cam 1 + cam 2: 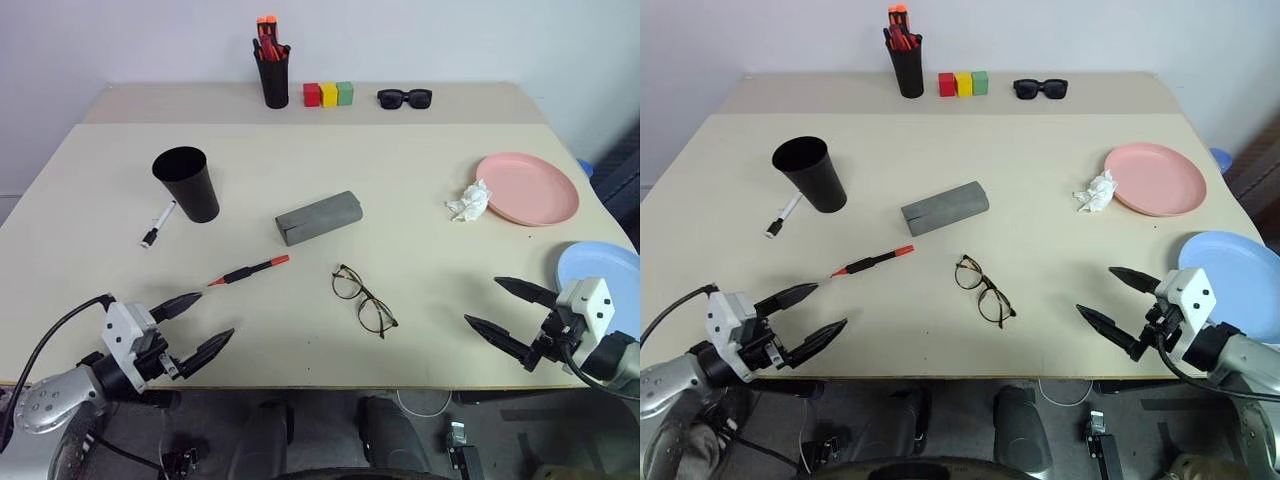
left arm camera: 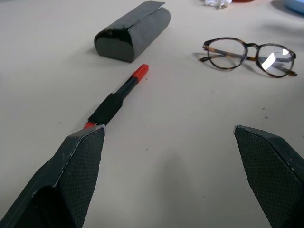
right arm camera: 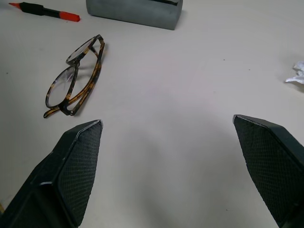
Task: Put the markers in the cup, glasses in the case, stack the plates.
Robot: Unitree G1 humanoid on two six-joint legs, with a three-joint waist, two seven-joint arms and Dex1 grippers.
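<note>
Left gripper (image 1: 203, 323), lower left of the head view: jaws spread wide, nothing between them, hovering at the near table (image 1: 420, 190) edge. Right gripper (image 1: 508, 310), lower right: likewise spread and empty.

Progress, judged from the layout: no step done yet.
- Black marker (image 1: 250, 270) lies on the table just beyond the left gripper, red end toward the case.
- White marker (image 1: 158, 224) lies at left, just beside the cup's foot.
- Cup (image 1: 187, 183), upper left, upright; nothing seen in it, though its inside is dark.
- Glasses (image 1: 364, 300) lie folded at centre, between the grippers.
- Case (image 1: 318, 217), just above the glasses in frame, looks closed, so it probably needs opening first.
- Pink plate (image 1: 530, 188) at right, crumpled tissue (image 1: 469, 201) touching its left rim.
- Blue plate (image 1: 602, 268) at the right edge, apart from the pink one, unstacked.

Pen holder (image 1: 272, 72) at top centre holds orange-capped pens.
</note>
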